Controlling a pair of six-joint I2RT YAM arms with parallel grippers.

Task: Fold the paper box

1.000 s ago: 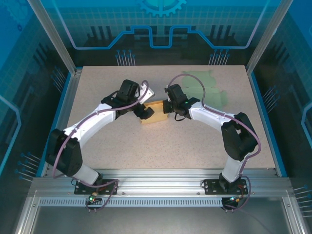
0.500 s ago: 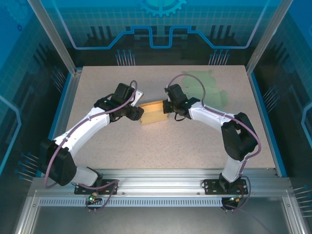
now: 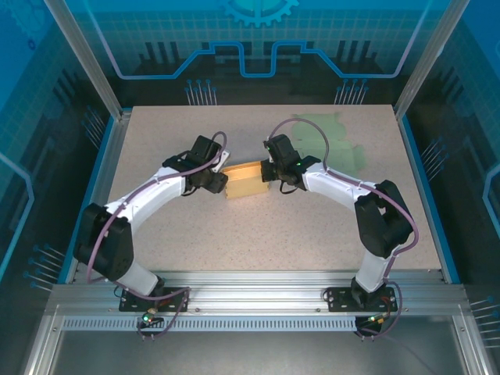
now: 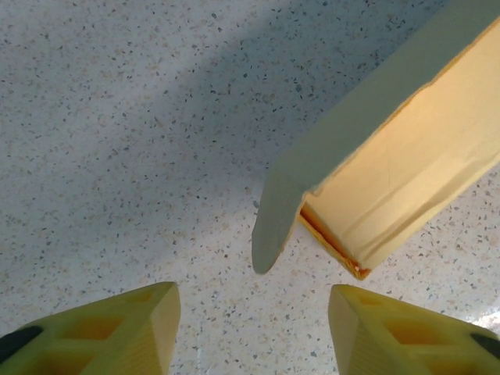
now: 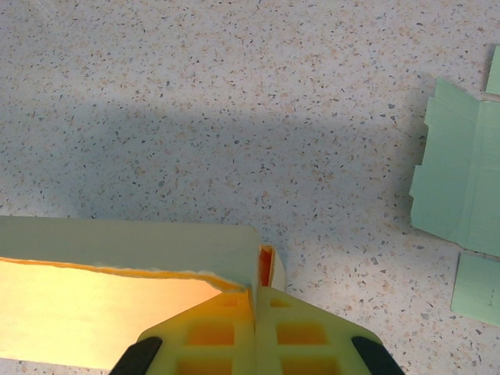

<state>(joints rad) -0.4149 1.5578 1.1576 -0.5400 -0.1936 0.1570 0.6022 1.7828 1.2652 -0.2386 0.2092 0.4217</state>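
Observation:
The paper box (image 3: 244, 180), tan-yellow, lies at the middle of the table between the two arms. My right gripper (image 3: 269, 173) is at its right end. In the right wrist view that gripper (image 5: 256, 301) is shut on the box's thin end wall (image 5: 266, 267), with the box's pale side panel (image 5: 117, 246) running off to the left. My left gripper (image 3: 219, 181) is at the box's left end. In the left wrist view it (image 4: 254, 312) stands open just short of the box (image 4: 414, 180). A loose pale flap (image 4: 277, 226) hangs ahead of the gap, touching neither finger.
Flat green paper blanks (image 3: 332, 137) lie on the table behind and to the right of the box, also in the right wrist view (image 5: 461, 187). The speckled tabletop (image 3: 258, 234) has free room in front of the box. Blue rails edge the table.
My left gripper has pulled back a little to the box's left end and lowered, and its jaws have narrowed. The right gripper and the box have stayed put.

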